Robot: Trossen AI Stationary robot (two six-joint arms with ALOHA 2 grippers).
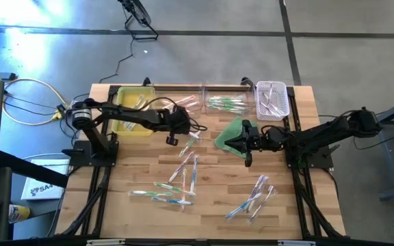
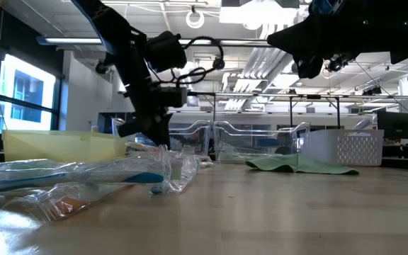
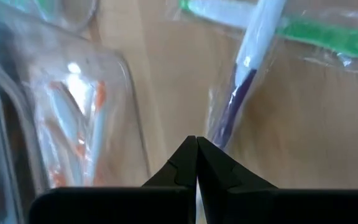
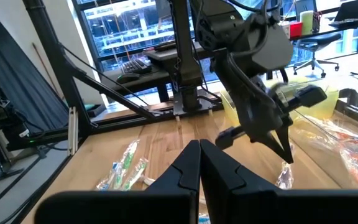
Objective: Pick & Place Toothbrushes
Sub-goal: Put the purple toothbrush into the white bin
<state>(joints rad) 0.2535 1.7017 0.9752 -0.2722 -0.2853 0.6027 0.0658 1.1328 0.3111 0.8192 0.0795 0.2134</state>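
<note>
Hanging above the table's middle, the left gripper [image 1: 172, 139] has its fingers pressed together on nothing; a purple-handled toothbrush [image 3: 238, 93] in a clear wrapper lies just beyond its tips. The right gripper [image 1: 247, 160], facing it across the table, is likewise closed and empty, with the green cloth [image 1: 230, 134] just beside it. Behind the left gripper stands a yellow bin [image 1: 133, 109]. Past its tips, a clear tray [image 1: 191, 102] holds pink and orange brushes, the next clear tray [image 1: 228, 103] green ones, and a white basket [image 1: 273, 100] whitish ones. More toothbrushes [image 1: 183, 171] lie loose on the wood on the near side of both grippers.
</note>
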